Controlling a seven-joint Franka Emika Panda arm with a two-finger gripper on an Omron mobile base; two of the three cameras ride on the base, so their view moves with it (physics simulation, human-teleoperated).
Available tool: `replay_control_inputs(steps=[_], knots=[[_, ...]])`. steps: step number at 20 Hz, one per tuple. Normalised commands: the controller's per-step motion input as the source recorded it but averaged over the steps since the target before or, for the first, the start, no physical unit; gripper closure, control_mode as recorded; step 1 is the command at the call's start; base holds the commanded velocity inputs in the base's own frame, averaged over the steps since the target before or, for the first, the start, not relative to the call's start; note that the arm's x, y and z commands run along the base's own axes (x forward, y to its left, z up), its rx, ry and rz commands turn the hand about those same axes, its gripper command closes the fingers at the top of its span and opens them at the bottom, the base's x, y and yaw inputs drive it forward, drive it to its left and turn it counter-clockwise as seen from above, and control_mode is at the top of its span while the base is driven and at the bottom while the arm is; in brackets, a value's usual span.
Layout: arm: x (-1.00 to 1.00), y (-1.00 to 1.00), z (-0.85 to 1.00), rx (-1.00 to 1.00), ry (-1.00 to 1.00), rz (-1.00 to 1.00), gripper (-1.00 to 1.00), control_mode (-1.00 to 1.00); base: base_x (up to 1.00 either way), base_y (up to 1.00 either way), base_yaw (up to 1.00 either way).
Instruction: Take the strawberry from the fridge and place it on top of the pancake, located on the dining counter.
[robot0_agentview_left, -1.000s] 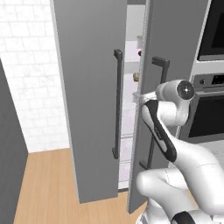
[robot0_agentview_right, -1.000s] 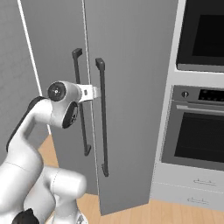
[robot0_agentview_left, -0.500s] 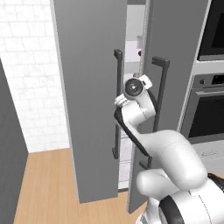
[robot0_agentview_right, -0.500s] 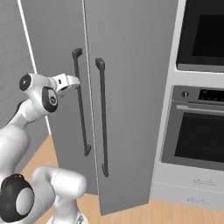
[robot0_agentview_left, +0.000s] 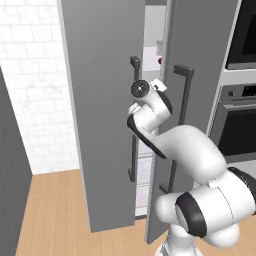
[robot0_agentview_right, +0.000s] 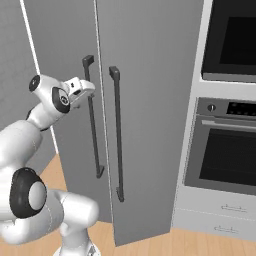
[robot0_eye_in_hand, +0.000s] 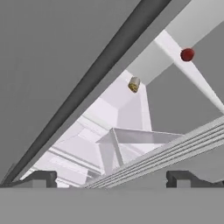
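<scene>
We had the tool (robot0_eye_in_hand: 111, 177) spread wide and empty, poised at the gap between the fridge (robot0_agentview_left: 100, 100) doors. The strawberry (robot0_eye_in_hand: 187, 54) sat on a white shelf inside, at one o'clock in the hand view, near a small tan cylinder (robot0_eye_in_hand: 134, 84).

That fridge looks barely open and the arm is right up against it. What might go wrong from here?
The gap between the fridge doors is narrow, so the open gripper may knock a door edge or the left handle going in. The strawberry is tiny and round on its white shelf; it may roll away when the jaws close. The tan cylinder sits nearby and might get nudged.
</scene>
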Motion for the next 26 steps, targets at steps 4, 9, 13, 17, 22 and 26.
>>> replay_control_inputs(steps=[4, 9, 13, 17, 22, 26], knots=[[0.69, 0.00, -0.16, -0.11, 0.03, 0.00, -1.00, -1.00, 0.00, 0.00, 0.00], [0.53, 0.00, -0.19, -0.16, 0.03, 0.01, -1.00, -1.00, 0.00, 0.00, 0.00], [0.36, -0.02, -0.03, -0.13, 0.03, 0.00, -1.00, -1.00, 0.00, 0.00, 0.00], [0.21, -0.33, 0.00, -0.05, 0.02, 0.00, -1.00, -1.00, 0.00, 0.00, 0.00], [0.00, -0.67, 0.00, 0.00, 0.00, 0.00, -1.00, -1.00, 0.00, 0.00, 0.00], [-0.46, -0.60, 0.11, -0.01, -0.03, 0.00, -1.00, -1.00, 0.00, 0.00, 0.00]])
